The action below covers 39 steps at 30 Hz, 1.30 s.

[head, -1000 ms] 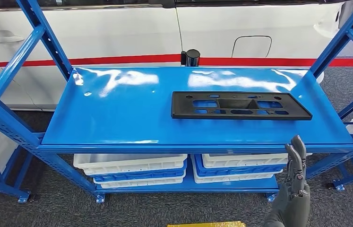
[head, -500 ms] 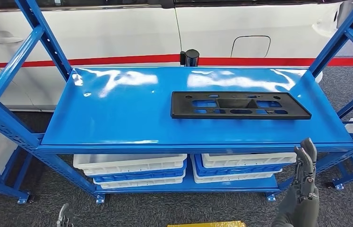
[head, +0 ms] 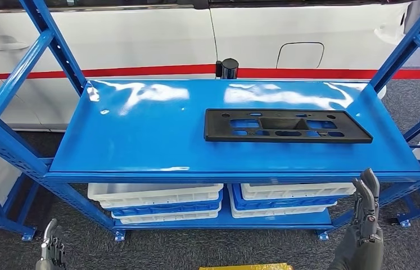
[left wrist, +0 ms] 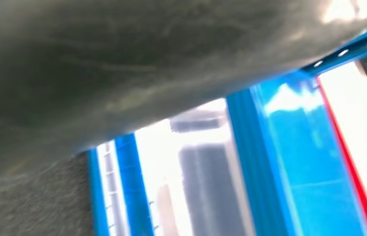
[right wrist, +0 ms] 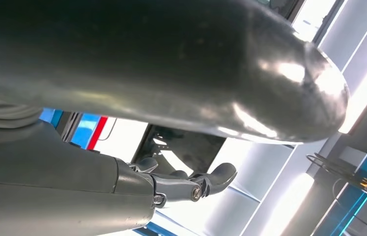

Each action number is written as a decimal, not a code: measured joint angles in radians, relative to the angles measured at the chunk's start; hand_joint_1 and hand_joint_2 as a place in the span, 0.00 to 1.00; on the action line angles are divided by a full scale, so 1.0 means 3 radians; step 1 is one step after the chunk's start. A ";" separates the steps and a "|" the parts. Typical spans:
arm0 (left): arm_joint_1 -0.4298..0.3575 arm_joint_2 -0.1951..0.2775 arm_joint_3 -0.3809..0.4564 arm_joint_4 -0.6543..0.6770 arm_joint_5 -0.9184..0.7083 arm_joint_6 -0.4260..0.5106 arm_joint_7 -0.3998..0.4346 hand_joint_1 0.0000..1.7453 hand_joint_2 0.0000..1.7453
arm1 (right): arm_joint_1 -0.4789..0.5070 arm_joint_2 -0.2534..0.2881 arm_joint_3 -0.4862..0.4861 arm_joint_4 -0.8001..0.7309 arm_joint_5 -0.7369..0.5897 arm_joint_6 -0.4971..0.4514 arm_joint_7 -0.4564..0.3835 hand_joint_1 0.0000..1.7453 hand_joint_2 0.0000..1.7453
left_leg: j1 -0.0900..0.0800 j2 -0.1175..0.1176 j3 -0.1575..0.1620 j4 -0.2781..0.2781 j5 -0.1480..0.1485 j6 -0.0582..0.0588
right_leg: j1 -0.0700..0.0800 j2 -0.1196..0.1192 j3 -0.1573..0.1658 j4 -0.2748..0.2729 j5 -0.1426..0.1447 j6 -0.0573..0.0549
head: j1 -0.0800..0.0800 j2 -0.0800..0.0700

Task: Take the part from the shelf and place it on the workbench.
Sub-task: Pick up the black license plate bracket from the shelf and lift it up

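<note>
The part (head: pixel 287 125), a flat black plate with cut-outs, lies on the blue shelf (head: pixel 140 140), toward its right half, nothing touching it. The right hand (head: pixel 362 225) is up in front of the shelf's front edge, below the part, fingers straight and pointing up, close together, holding nothing. The left hand (head: pixel 50 250) shows at the lower left, raised in front of the rack, well apart from the part; whether its fingers are spread or curled I cannot tell. White bins (head: pixel 157 197) sit on the lower shelf. A white car (head: pixel 140 39) stands behind the rack.
</note>
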 joint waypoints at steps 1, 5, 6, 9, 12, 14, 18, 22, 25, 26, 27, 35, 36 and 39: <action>0.0003 0.0026 -0.0040 -0.0033 0.0002 0.0047 -0.0005 0.00 0.00 | 0.0000 0.0000 -0.0001 0.0000 -0.0010 0.0002 -0.0001 0.00 0.00 | 0.0000 0.0000 0.0000 0.0000 0.0000 0.0000 | 0.0000 0.0000 0.0000 0.0000 0.0000 0.0000 | 0.0000 0.0000; -0.0064 0.0360 -0.0428 -0.0234 0.0052 0.0541 0.0177 0.00 0.00 | -0.0077 0.0064 -0.0051 0.0005 -0.0039 0.0122 0.0023 0.00 0.00 | 0.0001 0.0000 0.0001 0.0000 0.0000 0.0000 | 0.0000 0.0000 -0.0001 0.0000 0.0000 0.0000 | 0.0000 0.0000; -0.0104 0.0486 -0.0570 -0.0294 0.0054 0.0688 0.0239 0.00 0.00 | -0.0108 0.0092 -0.0072 0.0008 -0.0038 0.0161 0.0036 0.00 0.00 | 0.0001 -0.0001 0.0001 0.0000 0.0001 0.0000 | 0.0001 -0.0001 0.0000 0.0000 0.0000 0.0000 | 0.0000 0.0000; -0.0197 0.0793 -0.0952 -0.0450 0.0054 0.0944 0.0391 0.00 0.00 | -0.0153 0.0148 -0.0124 0.0011 -0.0040 0.0225 0.0050 0.00 0.00 | 0.0002 -0.0001 0.0002 0.0000 0.0001 0.0000 | 0.0001 -0.0002 0.0003 0.0001 0.0000 0.0000 | 0.0000 0.0000; -0.0273 0.1038 -0.1248 -0.0547 0.0068 0.1113 0.0524 0.00 0.00 | -0.0161 0.0182 -0.0161 0.0017 -0.0044 0.0323 0.0095 0.00 0.00 | 0.0002 0.0000 0.0001 0.0000 0.0001 0.0000 | 0.0001 -0.0001 0.0003 0.0001 0.0000 0.0000 | 0.0001 0.0000; -0.0316 0.1166 -0.1394 -0.0592 0.0080 0.1239 0.0581 0.00 0.00 | -0.0173 0.0195 -0.0170 0.0030 0.0003 0.0464 0.0233 0.00 0.00 | 0.0001 0.0000 0.0000 0.0000 0.0001 0.0000 | 0.0001 -0.0001 0.0002 0.0001 0.0000 0.0000 | 0.0000 0.0000; -0.0331 0.1263 -0.1494 -0.0776 0.0080 0.1274 0.0611 0.00 0.00 | -0.0223 0.0205 -0.0164 0.0099 0.0193 0.0822 0.0640 0.00 1.00 | 0.0001 0.0000 -0.0002 0.0000 0.0001 0.0000 | 0.0000 -0.0001 0.0000 0.0001 0.0000 0.0000 | 0.0000 0.0000; -0.0332 0.1265 -0.1477 -0.0986 0.0090 0.1114 0.0620 0.00 0.00 | -0.0290 0.0206 -0.0142 0.0162 0.0290 0.0938 0.0757 0.00 1.00 | 0.0000 -0.0001 -0.0002 0.0000 0.0001 0.0000 | 0.0000 -0.0001 0.0001 0.0001 0.0000 0.0000 | 0.0000 0.0000; -0.0338 0.1259 -0.1448 -0.1075 0.0119 0.0964 0.0596 0.00 0.00 | -0.0361 0.0204 -0.0116 0.0212 0.0363 0.1047 0.0832 0.00 1.00 | 0.0000 0.0000 -0.0001 0.0000 0.0001 0.0000 | 0.0000 -0.0001 0.0001 0.0001 0.0000 0.0000 | 0.0000 0.0000; -0.0342 0.1257 -0.1438 -0.1092 0.0134 0.0912 0.0585 0.00 0.00 | -0.0396 0.0203 -0.0105 0.0230 0.0402 0.1093 0.0857 0.00 1.00 | 0.0000 0.0000 -0.0001 0.0000 0.0001 0.0000 | 0.0000 -0.0001 0.0001 0.0001 0.0000 0.0000 | 0.0000 0.0000; -0.0349 0.1252 -0.1430 -0.1105 0.0150 0.0856 0.0573 0.00 0.00 | -0.0440 0.0203 -0.0092 0.0250 0.0456 0.1144 0.0879 0.00 1.00 | 0.0000 0.0000 -0.0001 0.0000 0.0001 0.0000 | 0.0000 -0.0001 0.0001 0.0001 0.0000 0.0000 | 0.0000 0.0000; -0.0420 0.1225 -0.1391 -0.1132 0.0253 0.0558 0.0543 0.00 0.00 | -0.0804 0.0229 -0.0049 0.0436 0.0841 0.1435 0.0954 0.00 1.00 | 0.0000 0.0000 0.0000 0.0000 0.0002 0.0001 | 0.0000 -0.0001 0.0002 0.0001 0.0001 0.0000 | 0.0000 0.0000; -0.0425 0.1222 -0.1388 -0.1132 0.0262 0.0543 0.0543 0.00 0.00 | -0.0831 0.0235 -0.0048 0.0452 0.0862 0.1449 0.0958 0.00 1.00 | 0.0000 0.0000 -0.0001 0.0000 0.0002 0.0001 | 0.0000 -0.0001 0.0002 0.0001 0.0001 0.0000 | 0.0000 0.0000; -0.0434 0.1216 -0.1382 -0.1132 0.0308 0.0464 0.0552 0.00 0.00 | -0.0908 0.0248 -0.0041 0.0495 0.0963 0.1524 0.0980 0.00 1.00 | 0.0000 0.0000 -0.0003 0.0000 0.0002 0.0001 | 0.0000 -0.0001 0.0002 0.0002 0.0001 0.0000 | 0.0000 0.0000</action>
